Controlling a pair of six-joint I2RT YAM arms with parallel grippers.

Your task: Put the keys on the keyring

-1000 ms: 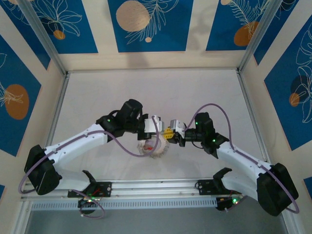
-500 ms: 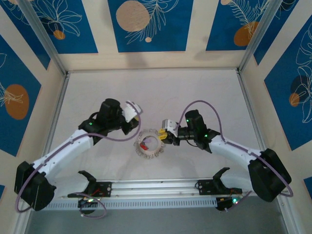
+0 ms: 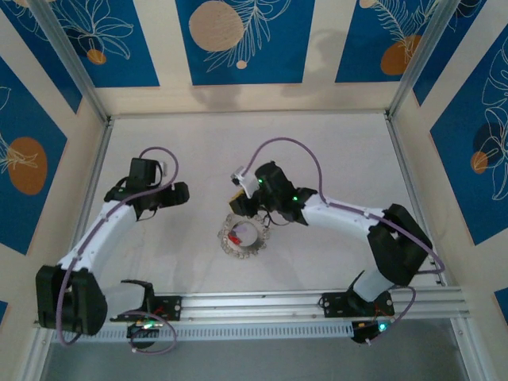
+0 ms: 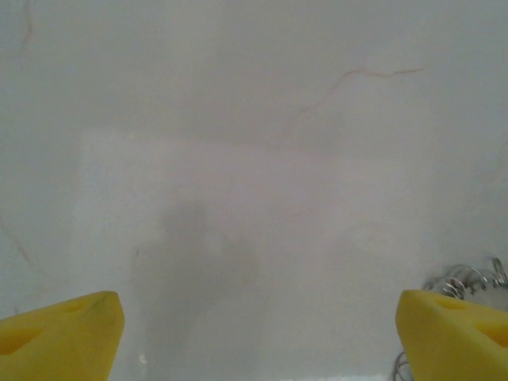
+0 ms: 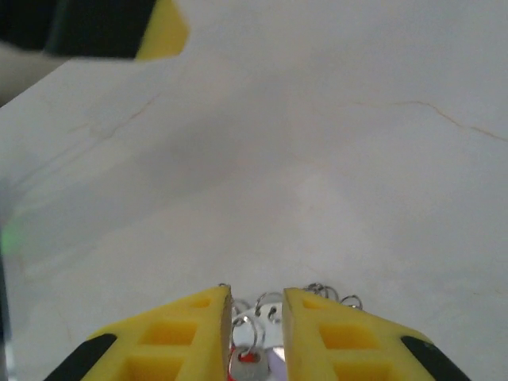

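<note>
The keyring [image 3: 253, 244], a flat grey ring with a red tag [image 3: 235, 236], lies on the white table. My right gripper [image 3: 238, 203] hovers at the ring's far edge. In the right wrist view its yellow jaws [image 5: 258, 329] stand a narrow gap apart. In that gap I see small silvery rings, a pale key head [image 5: 248, 368] and a lilac key head [image 5: 278, 368]. Whether the pads press on any of them is unclear. My left gripper [image 3: 181, 193] is off to the left, well apart from the ring. It is wide open [image 4: 258, 337] and empty, with the ring's silvery fringe [image 4: 468, 278] beside its right finger.
Bare white table [image 3: 317, 151] stretches behind and to both sides. Aluminium rails [image 3: 254, 303] border the near edge and patterned walls enclose the table. A black and yellow finger of the left gripper [image 5: 119, 32] shows in the top left of the right wrist view.
The two grippers were together over the ring. The left one has opened and drawn back to the left. The right one has swung left to the ring's far edge; the ring barely shifted.
</note>
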